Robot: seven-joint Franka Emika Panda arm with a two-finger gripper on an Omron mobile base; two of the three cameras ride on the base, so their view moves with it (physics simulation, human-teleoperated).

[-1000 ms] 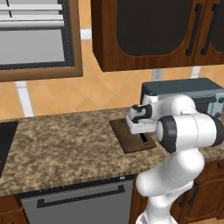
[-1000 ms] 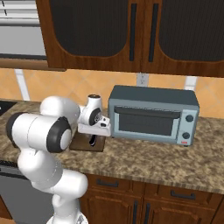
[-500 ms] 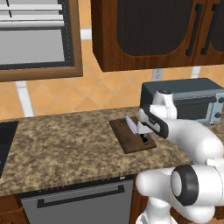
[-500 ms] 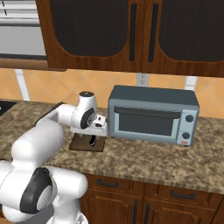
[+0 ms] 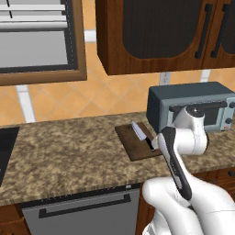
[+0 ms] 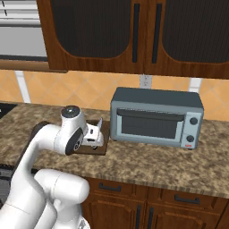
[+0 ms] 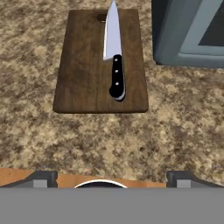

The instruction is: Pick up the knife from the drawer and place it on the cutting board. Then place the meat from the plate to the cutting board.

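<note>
The robot's hand (image 7: pixel 112 177) hangs above the front edge of the speckled stone tabletop (image 7: pixel 109 140), its 2 fingertips (image 7: pixel 41 178) spread wide apart and holding nothing. Just ahead of it lies the cutting board (image 7: pixel 83 65), a dark wooden rectangle flat on the tabletop, and on that board rests the knife (image 7: pixel 114 52), its black handle toward the hand and its pale blade pointing away toward the wall. In the left base view the knife (image 5: pixel 142 135) lies along the board (image 5: pixel 133 143) just beside the grey toaster oven (image 5: pixel 193 105), which stands close to the board's right edge without touching it.

With the knife down, the first half of the job looks done; the step in hand is judged to be going for the meat on its plate. To do that well, the arm should rise clear of the board and swing away from the toaster oven, so the knife is not knocked. The hand should come down over the meat with fingers wide, straddle its narrow width, then close gently and lift straight up.
</note>
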